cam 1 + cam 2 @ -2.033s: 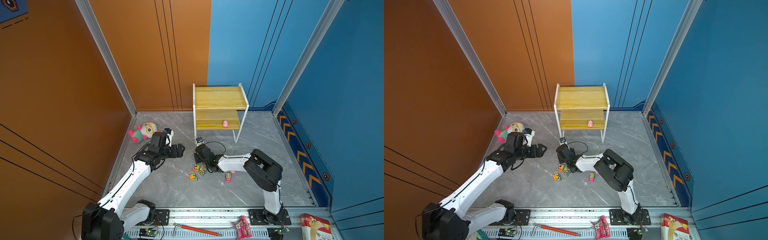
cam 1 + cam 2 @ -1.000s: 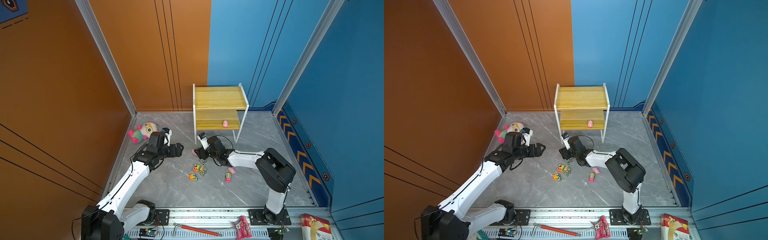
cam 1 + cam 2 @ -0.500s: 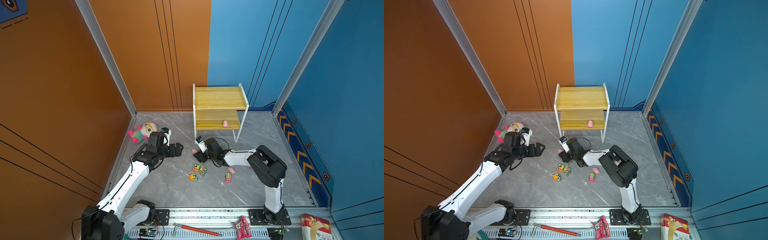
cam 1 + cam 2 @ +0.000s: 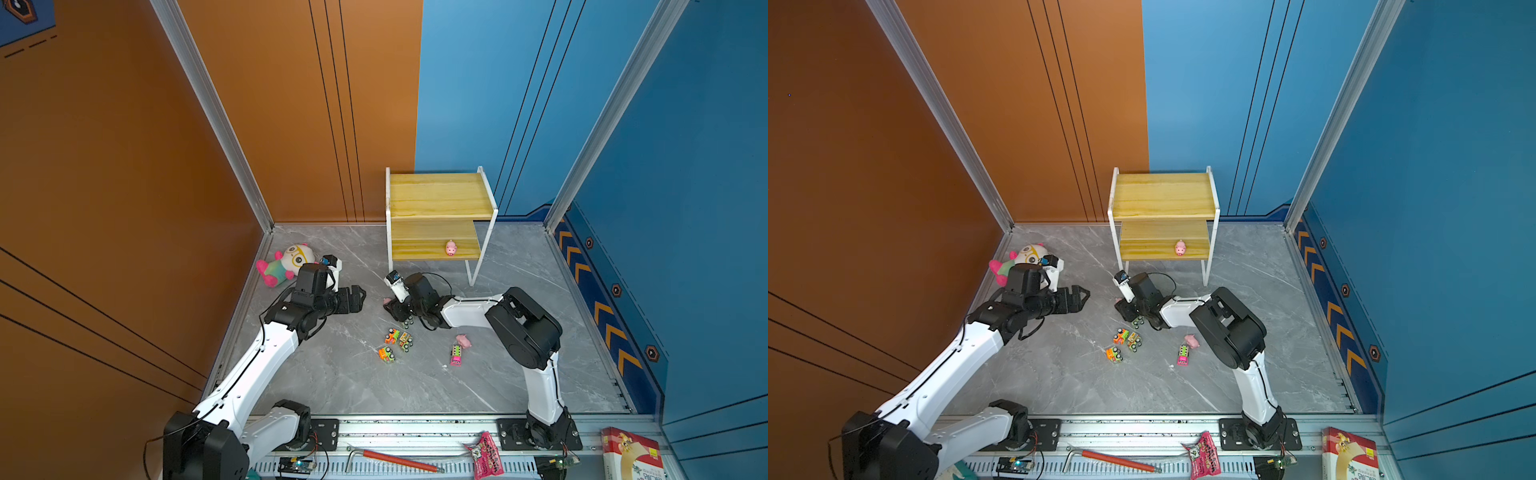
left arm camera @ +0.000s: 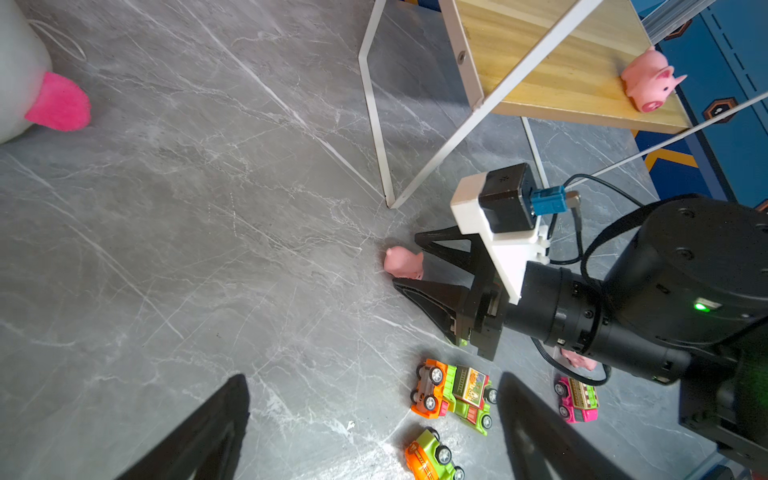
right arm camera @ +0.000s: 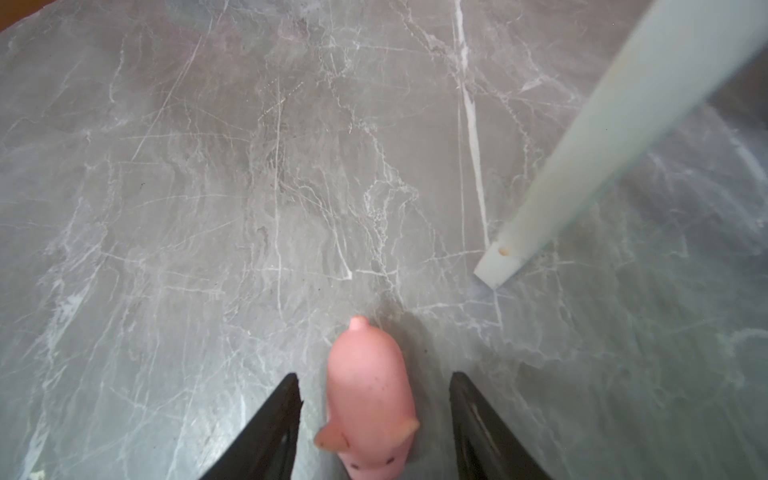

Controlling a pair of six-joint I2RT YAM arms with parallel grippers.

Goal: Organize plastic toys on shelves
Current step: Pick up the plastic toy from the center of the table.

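The grey marble floor (image 4: 332, 386) carries almost everything. Of the two arms, only the right one has shifted. Two seconds ago its gripper hung over the orange and green trucks (image 4: 404, 341). Now the right gripper (image 6: 374, 376) sits low on the floor, closer to the front left leg of the shelves (image 4: 440, 195). Its jaws stand spread on either side of a pink pig (image 6: 370, 399), with a strip of floor showing on each side, so nothing is pinched. The left gripper (image 4: 360, 297) hovers where it was, above bare floor between the doll (image 4: 286, 262) and the right gripper. Its jaws are wide apart and empty.

The shelves stand against the back wall, as before. A second pig (image 4: 451, 248) stands on the lower board, near the front edge and toward the right end, unmoved.

The doll lies by the left wall, behind the left wrist.

The three orange and green trucks sit bunched together on the open floor, just in front of the right gripper, in the same places as earlier. A half-hidden truck (image 4: 408, 322) shows its wheels under the right wrist. The pink truck (image 4: 456, 356) stands apart to their right. A third pig (image 4: 463, 340) lies just behind it, beside the right forearm.
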